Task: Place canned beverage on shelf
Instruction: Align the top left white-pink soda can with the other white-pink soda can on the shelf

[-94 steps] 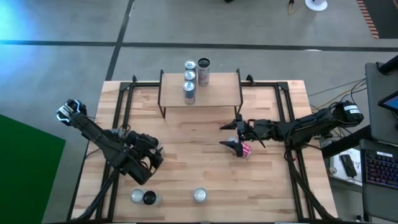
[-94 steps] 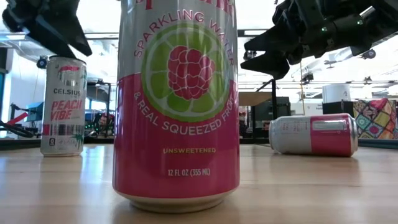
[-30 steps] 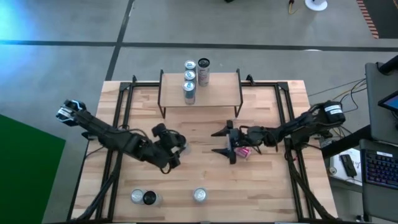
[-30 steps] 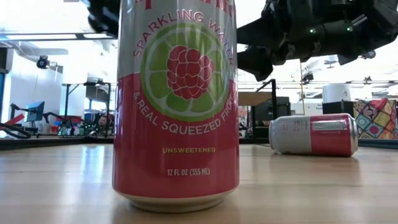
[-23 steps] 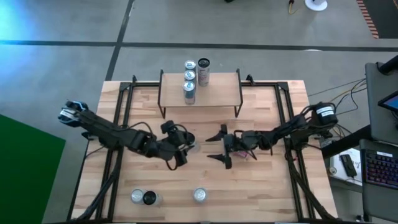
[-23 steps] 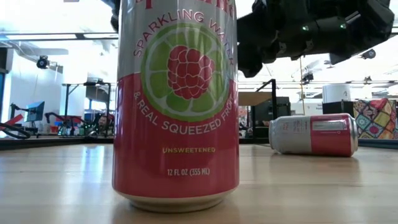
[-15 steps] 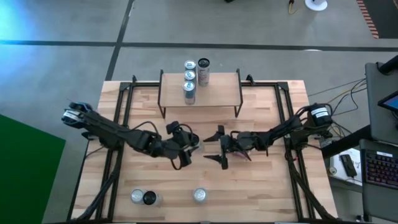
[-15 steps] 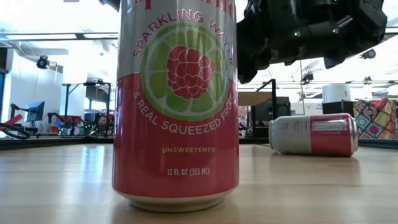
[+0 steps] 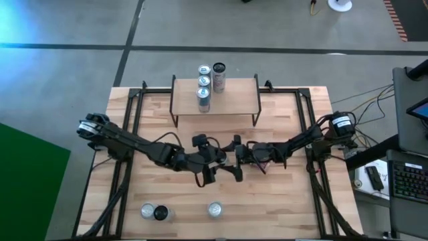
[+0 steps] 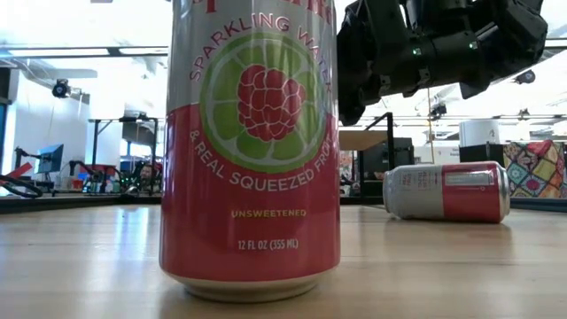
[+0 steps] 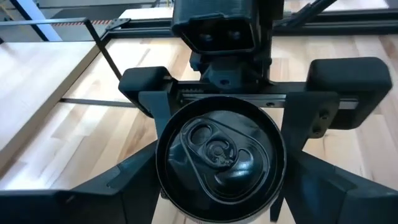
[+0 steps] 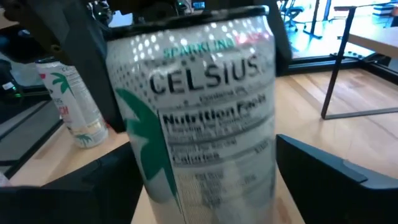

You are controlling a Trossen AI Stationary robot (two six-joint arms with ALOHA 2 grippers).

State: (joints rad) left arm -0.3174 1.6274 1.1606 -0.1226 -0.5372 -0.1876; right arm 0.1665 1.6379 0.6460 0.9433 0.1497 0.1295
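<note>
Mid-worktop (image 9: 281, 194), handover in progress, as I read it. Left end effector (image 9: 212, 163) pinches a can (image 11: 219, 155) from the side; its wrist view looks down on the can's dark top between its own fingers. Right end effector (image 9: 235, 161) faces it, fingers spread either side of the same can (image 12: 205, 109), not yet closed as far as the right wrist view shows. The two end effectors almost meet in the high view. The can is off the shelf (image 9: 217, 95), which lies well beyond both end effectors with four cans (image 9: 204, 84) already on its left part.

Risks, my judgement:
- Right fingers close off-centre or low on the can: it tips or slips once the left lets go.
- Left opens before the right has full grip: the can drops to the worktop and rolls, like the pink can (image 10: 446, 190) lying on its side just behind the right end effector.
- Both squeeze at once: thin wall dents.
- Fingers of the two end effectors clash, being this close.
- At placement, the carried can could knock the four standing ones if brought in from the left.
</note>
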